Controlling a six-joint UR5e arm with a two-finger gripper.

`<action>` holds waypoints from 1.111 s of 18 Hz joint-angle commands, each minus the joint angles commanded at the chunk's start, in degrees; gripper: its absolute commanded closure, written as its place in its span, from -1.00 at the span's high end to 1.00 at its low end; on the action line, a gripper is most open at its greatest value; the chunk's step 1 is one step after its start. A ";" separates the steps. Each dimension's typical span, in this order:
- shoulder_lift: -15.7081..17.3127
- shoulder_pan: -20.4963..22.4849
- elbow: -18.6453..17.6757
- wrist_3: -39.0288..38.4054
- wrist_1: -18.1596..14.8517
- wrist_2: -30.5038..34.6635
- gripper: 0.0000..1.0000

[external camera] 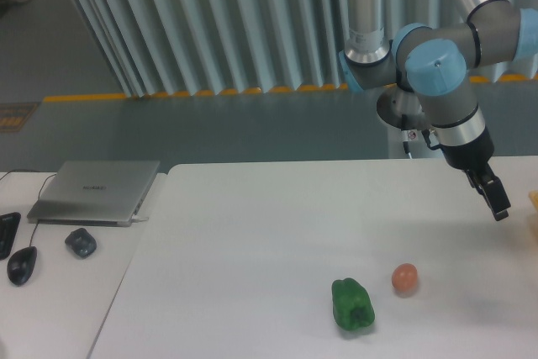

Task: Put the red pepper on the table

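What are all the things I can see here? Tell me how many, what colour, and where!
Green pepper: one, green, front of the table.
Ball: one, orange-pink, just right of the green pepper.
Partly seen object: one, yellow-orange, right edge of the table.
Table: one, white, middle and right.
Laptop: one, silver, shut, on the desk at left.
Mouse: one, black, front left of the desk.
Small dark object: one, grey-black, below the laptop.
Red pepper: none in view.
Arm: one, grey with blue joints, upper right.
Claw: one, black, above the table's right edge; open or shut is unclear.

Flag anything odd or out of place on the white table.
The red pepper is not in view. Only a glossy green bell pepper, a small orange-pink ball and a partly seen yellow-orange object at the right edge lie on the white table. The hand holds nothing visible.
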 joint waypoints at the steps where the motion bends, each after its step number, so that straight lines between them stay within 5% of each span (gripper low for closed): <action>1: 0.00 0.26 0.09 0.18 0.00 0.27 1.00; 9: -0.88 9.04 1.67 14.50 0.79 0.10 1.00; 13: -6.13 10.81 2.98 30.28 7.19 0.01 1.00; 20: -9.84 16.78 6.15 42.17 8.17 -0.08 1.00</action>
